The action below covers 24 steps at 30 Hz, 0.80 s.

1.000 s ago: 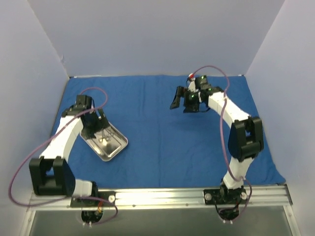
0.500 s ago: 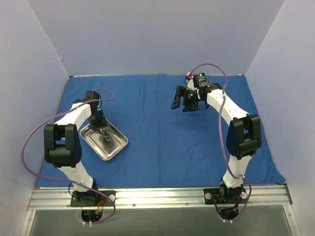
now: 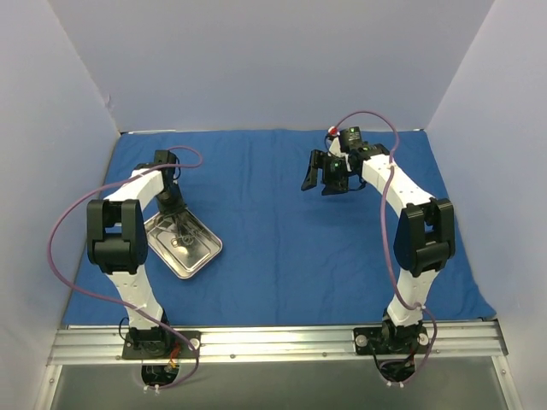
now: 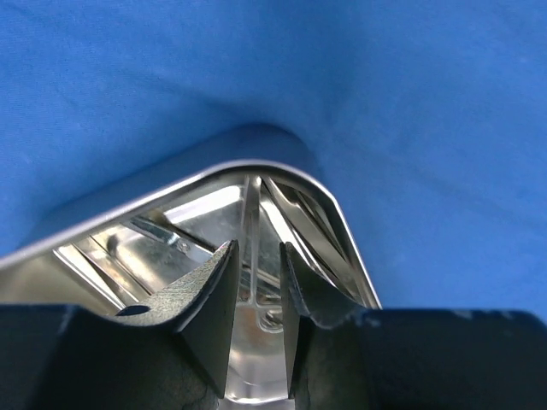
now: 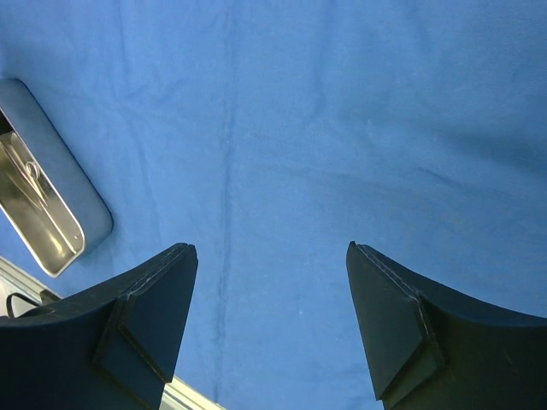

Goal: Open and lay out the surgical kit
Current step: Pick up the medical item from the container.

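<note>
The royal-blue cloth (image 3: 282, 239) of the surgical kit lies spread flat over the table. On its left part sits the shiny steel tray (image 3: 203, 254), with thin silvery instruments (image 4: 252, 213) inside. My left gripper (image 3: 174, 220) reaches down into the tray's far corner. In the left wrist view its jaws (image 4: 258, 256) are drawn in narrow around one instrument's shaft and ring handle. My right gripper (image 3: 321, 178) hovers open above the cloth at the back right, with only blue cloth (image 5: 299, 128) between its fingers. The tray (image 5: 51, 213) shows at the left edge of the right wrist view.
Pale walls close in the table on the left, back and right. A metal rail (image 3: 282, 342) carrying both arm bases runs along the near edge. A faint crease (image 5: 226, 171) runs through the cloth below the right gripper.
The left arm swung its elbow in and lowered its gripper into the tray, and its jaws closed from wide to narrow. The right gripper narrowed a little and shifted slightly to the right.
</note>
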Motion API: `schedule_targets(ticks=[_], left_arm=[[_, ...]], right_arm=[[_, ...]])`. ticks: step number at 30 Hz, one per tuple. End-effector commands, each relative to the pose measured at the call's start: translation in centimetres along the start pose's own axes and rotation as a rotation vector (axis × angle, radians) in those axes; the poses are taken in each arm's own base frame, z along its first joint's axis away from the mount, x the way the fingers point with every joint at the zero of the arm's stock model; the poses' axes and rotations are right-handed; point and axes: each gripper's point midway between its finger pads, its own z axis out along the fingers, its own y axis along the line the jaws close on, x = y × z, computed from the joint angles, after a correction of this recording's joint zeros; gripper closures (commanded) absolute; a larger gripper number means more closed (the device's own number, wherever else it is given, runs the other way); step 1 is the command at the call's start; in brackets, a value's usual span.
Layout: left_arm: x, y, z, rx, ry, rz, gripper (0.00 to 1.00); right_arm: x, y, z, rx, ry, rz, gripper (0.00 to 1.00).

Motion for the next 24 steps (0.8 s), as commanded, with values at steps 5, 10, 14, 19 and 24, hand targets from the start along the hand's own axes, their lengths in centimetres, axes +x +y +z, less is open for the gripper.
schedule_targets(ticks=[5,10,14,19,24], left_arm=[[-1.1,0.4,-0.3,-0.023,-0.039,0.036,0.66],[-0.2,0.6,0.9,-0.026,-0.008,0.047,0.62],[0.4,0.5,1.6,-0.024,0.025,0.044,0.62],[1.0,0.9,2.1,-0.026,0.058,0.037,0.62],[1.8,1.2,3.0,-0.018,0.101,0.033,0.66]], right_arm=[[-0.9,0.5,-1.7,-0.013,-0.031,-0.012,0.28],[-1.2,0.4,-1.6,-0.018,-0.037,-0.003,0.28],[-1.5,0.5,-1.6,-0.021,-0.044,-0.002,0.29],[-1.5,0.4,-1.4,-0.024,-0.045,0.008,0.29],[-1.4,0.5,-1.3,-0.026,-0.051,0.019,0.29]])
